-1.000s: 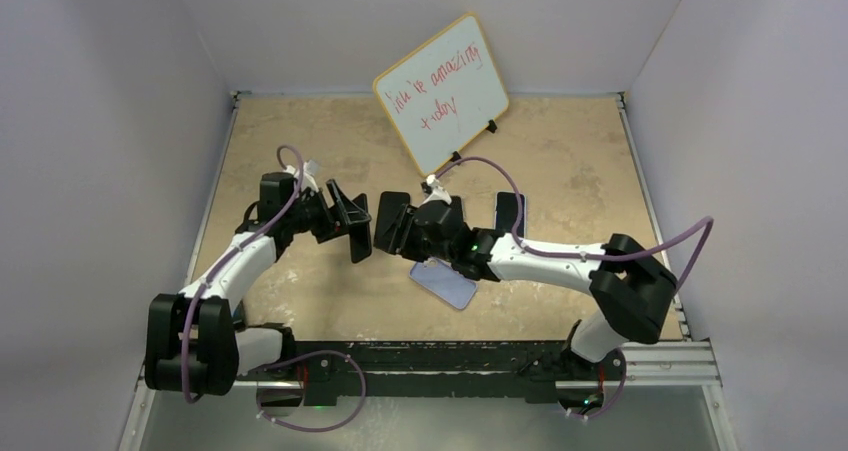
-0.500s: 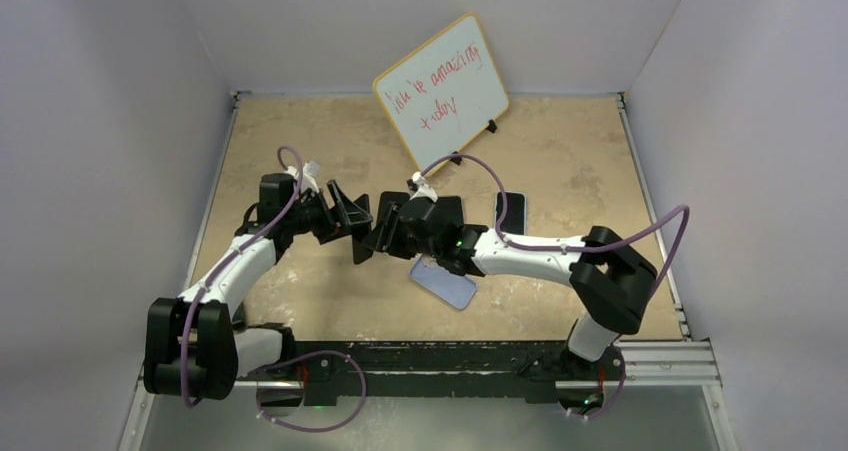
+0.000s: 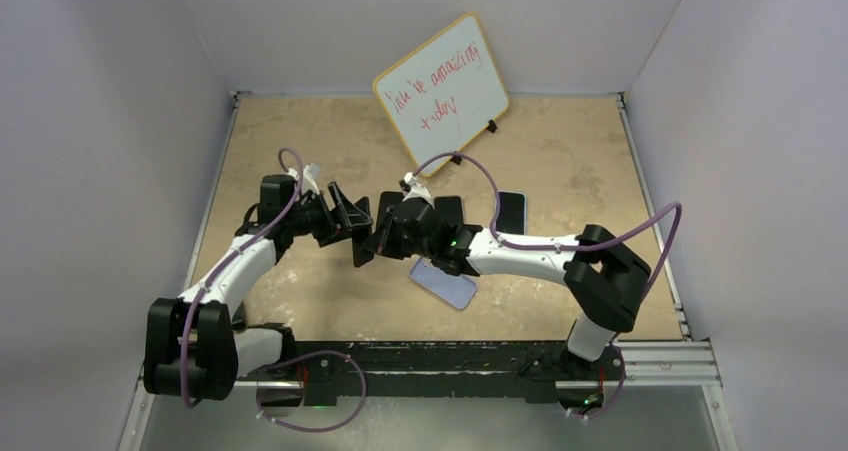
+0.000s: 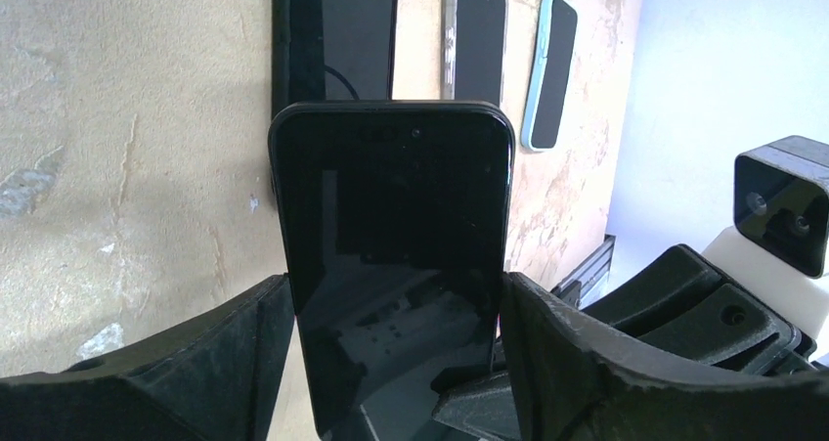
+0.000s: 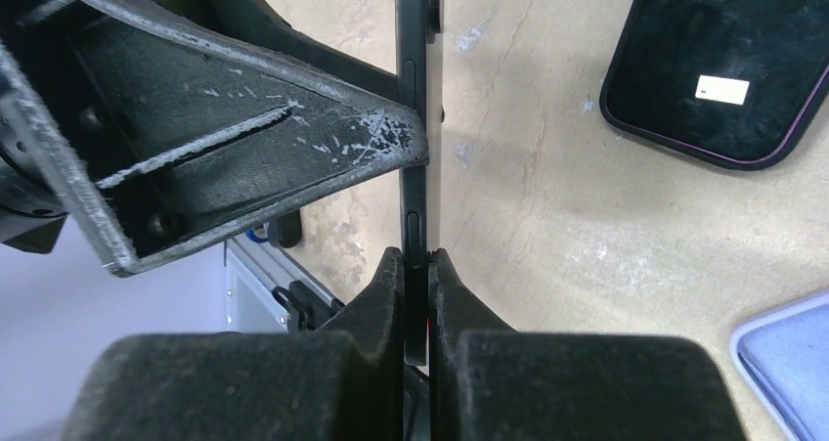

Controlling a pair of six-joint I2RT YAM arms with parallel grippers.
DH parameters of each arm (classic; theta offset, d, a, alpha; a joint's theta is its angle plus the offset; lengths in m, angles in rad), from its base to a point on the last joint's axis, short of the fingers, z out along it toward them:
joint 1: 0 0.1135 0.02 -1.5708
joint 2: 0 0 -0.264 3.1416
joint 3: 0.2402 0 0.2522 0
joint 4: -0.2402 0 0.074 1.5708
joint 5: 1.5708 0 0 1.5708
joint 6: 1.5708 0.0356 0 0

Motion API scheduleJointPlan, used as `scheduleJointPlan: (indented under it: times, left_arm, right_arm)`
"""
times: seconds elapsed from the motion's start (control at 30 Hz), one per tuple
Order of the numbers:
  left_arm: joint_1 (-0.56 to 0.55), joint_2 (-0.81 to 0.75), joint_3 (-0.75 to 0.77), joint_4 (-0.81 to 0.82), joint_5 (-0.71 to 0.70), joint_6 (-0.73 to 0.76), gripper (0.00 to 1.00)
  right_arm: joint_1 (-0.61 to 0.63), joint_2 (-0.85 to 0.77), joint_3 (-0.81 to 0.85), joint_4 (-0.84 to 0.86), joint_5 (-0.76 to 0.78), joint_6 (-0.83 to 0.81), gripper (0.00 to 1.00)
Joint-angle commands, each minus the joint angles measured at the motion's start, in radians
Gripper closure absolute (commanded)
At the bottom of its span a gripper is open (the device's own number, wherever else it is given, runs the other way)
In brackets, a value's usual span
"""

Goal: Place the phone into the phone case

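One phone [image 4: 391,197] pinched by left tool [image 4: 391,289], right tool [image 5: 417,260]; four items [image 3: 452,207] [image 3: 511,211] [image 3: 445,283] flat.

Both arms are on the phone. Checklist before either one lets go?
1. Left gripper grip on the phone: ok. One finger is on each long edge.
2. Right gripper grip: ok. Its pads pinch the phone's thin edge.
3. Gap between the two grips: ok but tight. The left finger crosses the same edge just beyond the right pads.
4. Target case known: cannot tell. A purple-rimmed case and a light blue item both lie on the table.
5. Purple-rimmed case open side up: cannot tell.
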Motion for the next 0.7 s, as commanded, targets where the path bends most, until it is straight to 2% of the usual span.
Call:
scheduleJointPlan:
  times: [0.0, 0.17, 0.3, 0.47, 0.67]
  left_arm:
    - [-0.002, -0.051, 0.047, -0.013, 0.059, 0.024, 0.22]
    - [-0.002, -0.063, 0.068, -0.028, 0.12, 0.043, 0.13]
    - [-0.003, -0.082, 0.079, -0.034, 0.151, 0.034, 0.13]
    - [-0.034, -0.076, 0.073, -0.074, 0.101, 0.053, 0.22]
    - [-0.154, -0.065, 0.058, -0.06, -0.025, 0.03, 0.32]
  right_arm:
    - [-0.004, -0.063, -0.038, -0.029, 0.058, -0.033, 1.0]
    - [-0.01, -0.167, -0.139, -0.03, 0.139, -0.15, 1.0]
    - [-0.037, -0.281, -0.227, -0.05, 0.151, -0.202, 1.0]
    - [-0.047, -0.438, -0.269, -0.193, 0.159, -0.385, 1.0]
    - [-0.048, -0.581, -0.307, -0.38, 0.142, -0.562, 1.0]
